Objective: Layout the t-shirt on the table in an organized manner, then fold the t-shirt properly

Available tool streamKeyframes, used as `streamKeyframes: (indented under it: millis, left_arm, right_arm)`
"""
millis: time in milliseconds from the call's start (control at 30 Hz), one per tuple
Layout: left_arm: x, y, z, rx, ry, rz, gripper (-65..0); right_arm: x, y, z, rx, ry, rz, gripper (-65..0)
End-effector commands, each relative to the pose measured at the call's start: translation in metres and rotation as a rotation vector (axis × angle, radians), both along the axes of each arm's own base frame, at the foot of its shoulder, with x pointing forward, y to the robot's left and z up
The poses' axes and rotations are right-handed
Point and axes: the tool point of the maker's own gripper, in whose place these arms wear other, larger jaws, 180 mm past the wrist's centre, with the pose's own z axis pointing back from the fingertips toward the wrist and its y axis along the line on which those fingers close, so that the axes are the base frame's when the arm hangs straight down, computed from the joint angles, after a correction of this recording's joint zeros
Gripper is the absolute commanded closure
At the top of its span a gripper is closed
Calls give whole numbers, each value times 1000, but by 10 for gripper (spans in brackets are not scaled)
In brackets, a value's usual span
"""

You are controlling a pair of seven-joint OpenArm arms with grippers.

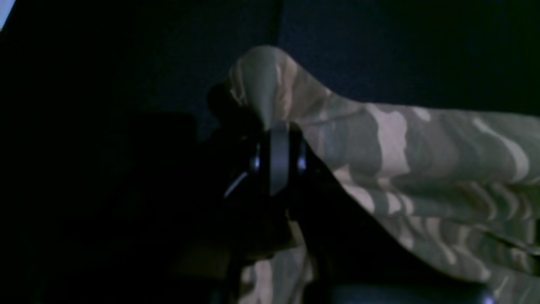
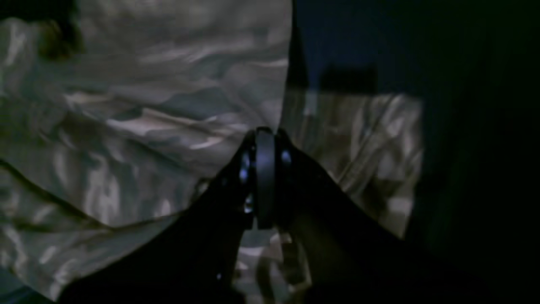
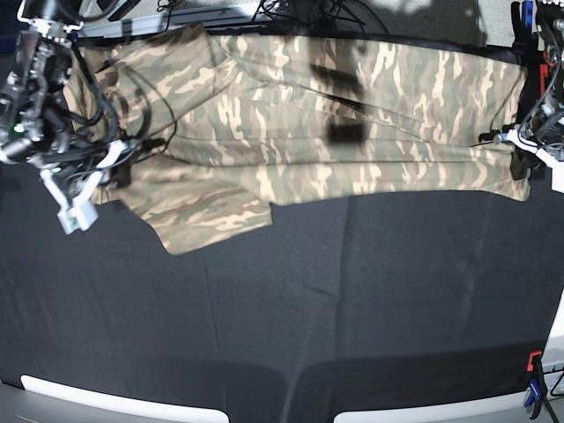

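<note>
The camouflage t-shirt (image 3: 335,115) lies spread wide across the far half of the black table (image 3: 308,308), with one sleeve flap hanging toward the front left. My left gripper (image 3: 518,167) is at the shirt's right end. In the left wrist view it (image 1: 272,126) is shut on a pinched fold of the t-shirt (image 1: 422,160), lifted into a small peak. My right gripper (image 3: 119,167) is at the shirt's left end. In the right wrist view it (image 2: 265,133) is shut on the edge of the t-shirt (image 2: 147,105).
A red and blue clamp (image 3: 533,388) grips the cloth at the front right corner, and another (image 3: 527,18) sits at the far right. Cables (image 3: 291,11) run along the far edge. White table edge pieces (image 3: 115,401) show at the front.
</note>
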Motion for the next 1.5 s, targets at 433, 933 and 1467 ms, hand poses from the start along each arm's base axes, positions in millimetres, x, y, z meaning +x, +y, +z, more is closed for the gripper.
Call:
streamKeyframes:
  millis: [433, 933, 1467]
  left_arm:
    - [18, 10, 30, 50, -136, 5, 0]
    - [74, 12, 80, 32, -375, 29, 0]
    - [92, -28, 45, -13, -313, -51, 0]
  right_arm:
    - [-46, 2, 21, -99, -29, 74, 0]
    - [-30, -2, 56, -62, -216, 70, 0]
    - [31, -29, 53, -70, -254, 42, 0]
